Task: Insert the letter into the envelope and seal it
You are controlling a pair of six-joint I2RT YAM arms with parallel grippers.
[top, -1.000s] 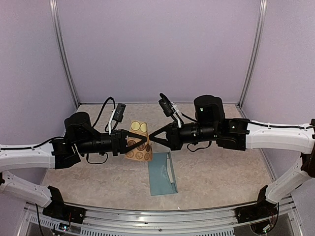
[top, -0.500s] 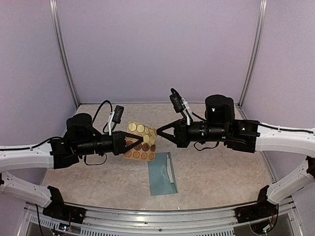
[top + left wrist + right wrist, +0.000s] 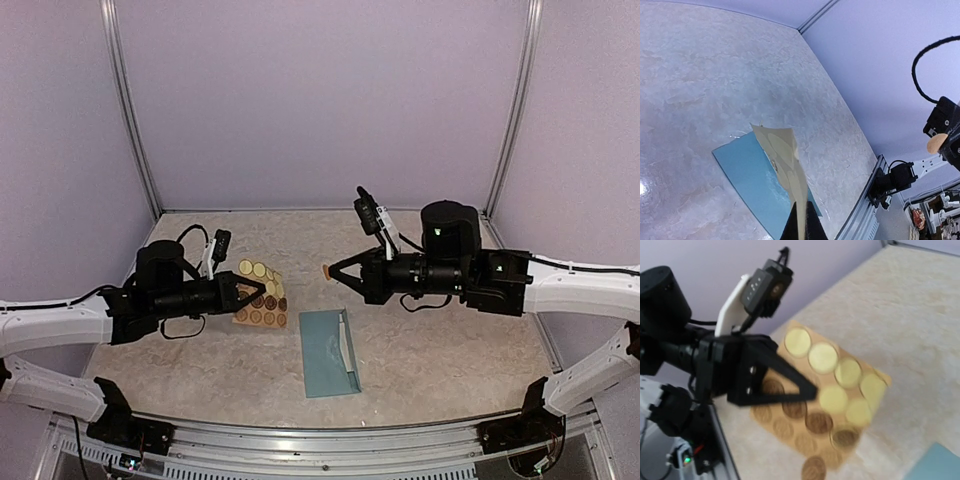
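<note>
1. One envelope [image 3: 328,352], teal-blue, lies flat on the table [image 3: 450,370] near the front middle. It is lower in the top view than both grippers and touches neither. A paler strip runs along its right long edge.
2. One sticker sheet [image 3: 260,297], tan, is pinched by its edge in the left gripper [image 3: 240,297]. The fingers are clamped tight on the paper, as the left wrist view shows, and the sheet sticks out past them toward the envelope.
3. On the sheet the right wrist view shows six pale rounds along the far side. Darker brown rounds fill the rest (too blurred there for a sure count).
4. One round sticker [image 3: 326,271], a small tan disc, sits at the tip of the right gripper [image 3: 331,272]. The fingers are drawn together on it in mid-air, above the table and up and right of the sheet.
5. The two grippers point at each other, apart, with the sheet between them and nearer the left one.
6. Two arms, two grippers, both of them gripping something.
</note>
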